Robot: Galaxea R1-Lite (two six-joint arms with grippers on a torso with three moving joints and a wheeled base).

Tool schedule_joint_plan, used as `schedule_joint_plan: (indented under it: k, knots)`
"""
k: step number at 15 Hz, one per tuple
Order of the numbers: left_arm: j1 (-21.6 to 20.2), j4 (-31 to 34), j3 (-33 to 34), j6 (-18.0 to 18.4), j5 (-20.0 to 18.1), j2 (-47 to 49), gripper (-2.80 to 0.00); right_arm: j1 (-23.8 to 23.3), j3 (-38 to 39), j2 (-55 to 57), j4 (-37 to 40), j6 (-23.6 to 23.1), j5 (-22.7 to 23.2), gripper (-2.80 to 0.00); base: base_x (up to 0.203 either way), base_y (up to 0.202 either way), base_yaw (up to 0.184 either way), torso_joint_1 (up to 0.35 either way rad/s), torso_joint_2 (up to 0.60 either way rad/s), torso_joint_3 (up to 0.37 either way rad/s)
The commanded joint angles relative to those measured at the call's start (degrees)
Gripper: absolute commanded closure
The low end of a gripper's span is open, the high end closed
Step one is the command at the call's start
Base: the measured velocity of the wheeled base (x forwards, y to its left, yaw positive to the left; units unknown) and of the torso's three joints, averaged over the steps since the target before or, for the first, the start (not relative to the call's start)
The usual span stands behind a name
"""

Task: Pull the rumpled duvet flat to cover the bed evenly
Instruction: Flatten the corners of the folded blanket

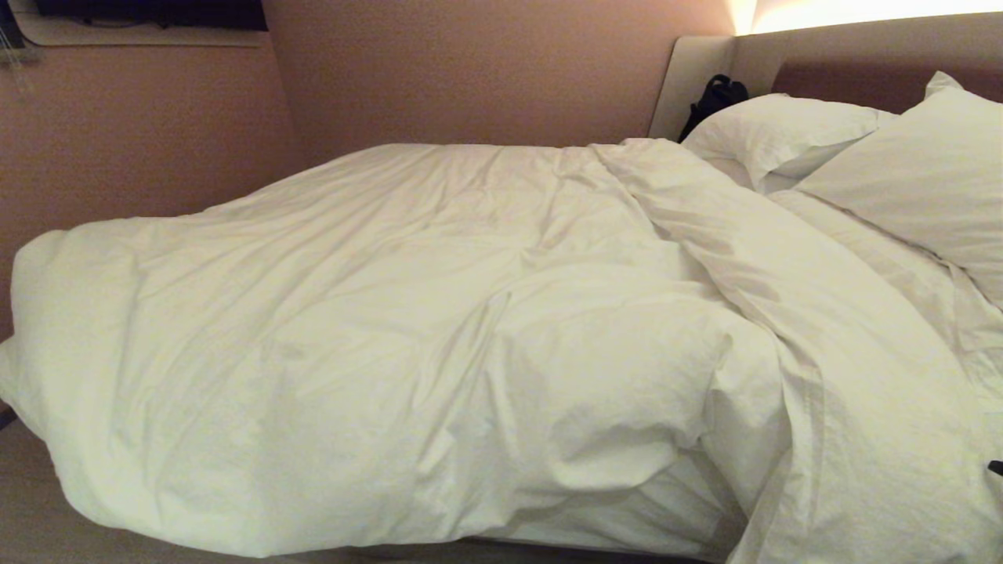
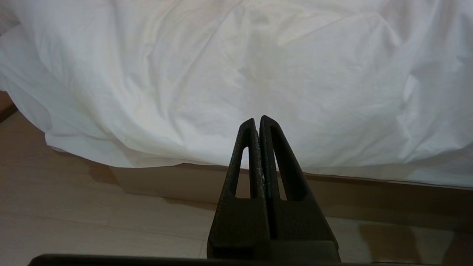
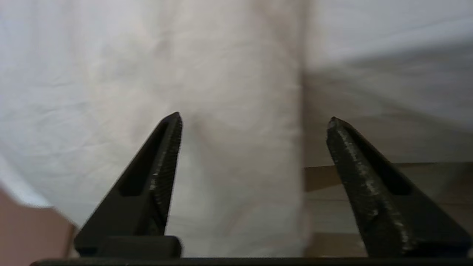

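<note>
1. Duvet (image 1: pixel 407 337) lies on the bed (image 2: pixel 332 195), bunched toward the foot end and the near side. One fat fold (image 1: pixel 783 313) runs diagonally from the far side by the pillows (image 1: pixel 862 157) down to the near edge. Near hem hangs over the platform base down towards the floor (image 2: pixel 92 221).
2. Bare sheet (image 1: pixel 925 290) shows between that fold and the pillows, so coverage is uneven. Judgement: task is early-to-mid, far from flat.
3. Right claw (image 3: pixel 255 120): jaws wide apart, nothing between them. It faces a hanging strip of duvet cloth at the bed's near edge, floor visible beside it. Only a dark sliver shows at the head view's right edge.
4. Left claw (image 2: pixel 257 122): jaws pressed together, empty, parked low, pointing at the draped duvet edge above the floor.
5. Step in hand, as I read it: right claw lining up a grab on the edge fold.
6. Next move calls for: push jaws onto the cloth, close on the full thick layer and not just the cover, then pull towards the headboard (image 1: pixel 823 70) to unroll the fold.
7. Risk: thin pinch slips.
</note>
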State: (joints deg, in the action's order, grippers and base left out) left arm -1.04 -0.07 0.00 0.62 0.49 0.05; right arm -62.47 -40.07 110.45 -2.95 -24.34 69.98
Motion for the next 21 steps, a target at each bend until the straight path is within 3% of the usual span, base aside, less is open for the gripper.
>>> schedule_joint_plan:
  k: [1,8,17,18,21]
  knots:
    - [-0.02,-0.01,0.0,-0.01,0.04,0.01,0.0,0.7,-0.12,1.14,1.36,-1.07,0.95,-2.8,0.0,0.0,0.0,0.0,0.0,0.0]
    - [-0.02,-0.01,0.0,-0.01,0.04,0.04,0.0,4.76,0.17,4.53,3.02,-5.72,0.77,-2.8,0.0,0.0,0.0,0.0,0.0,0.0]
    - [-0.02,-0.01,0.0,-0.01,0.04,0.04,0.0,6.75,-0.53,1.79,13.05,-10.94,1.12,-2.8,0.0,0.0,0.0,0.0,0.0,0.0]
    - [-0.02,-0.01,0.0,-0.01,0.01,0.04,0.0,6.84,-0.53,1.87,13.04,-11.08,1.12,0.0,0.0,0.0,0.0,0.0,0.0,0.0]
    - [-0.02,-0.01,0.0,-0.01,0.04,0.04,0.0,6.75,-0.71,1.79,13.05,-11.08,1.12,0.0,0.0,0.0,0.0,0.0,0.0,0.0]
